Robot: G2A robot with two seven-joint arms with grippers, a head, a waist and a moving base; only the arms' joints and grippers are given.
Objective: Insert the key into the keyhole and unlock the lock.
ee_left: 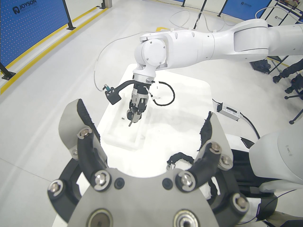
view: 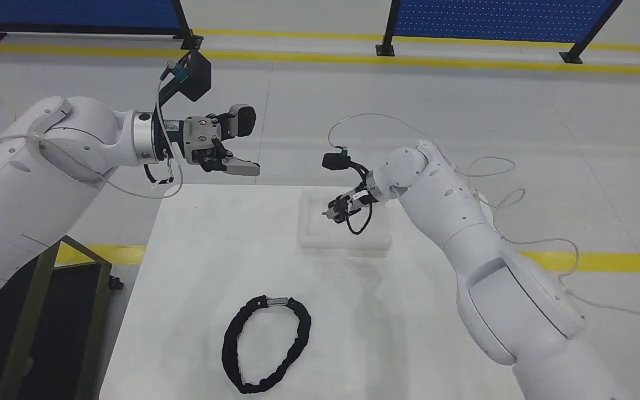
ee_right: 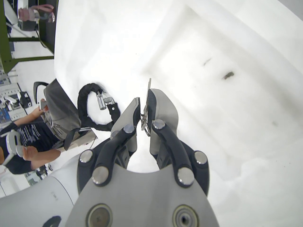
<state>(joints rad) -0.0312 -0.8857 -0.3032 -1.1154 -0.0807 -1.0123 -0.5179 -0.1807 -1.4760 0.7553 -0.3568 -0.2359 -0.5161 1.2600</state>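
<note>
Upper left of the top view, the left jaws hang wide and empty near the corner of the counter (view: 190, 300). They are well apart from the lock (view: 233, 348), a black chain loop lying loose at lower centre. Right of it, above a white tray (view: 312, 236), the right jaws pinch the key (ee_right: 149, 87) by its head (blade protruding). 2 likely troubles: the unsteadied lock could slide under a push, or the key could twist in that thin grip.

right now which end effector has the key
The right end effector, above the white tray, pinches the key; the left end effector hangs open and empty.
</note>
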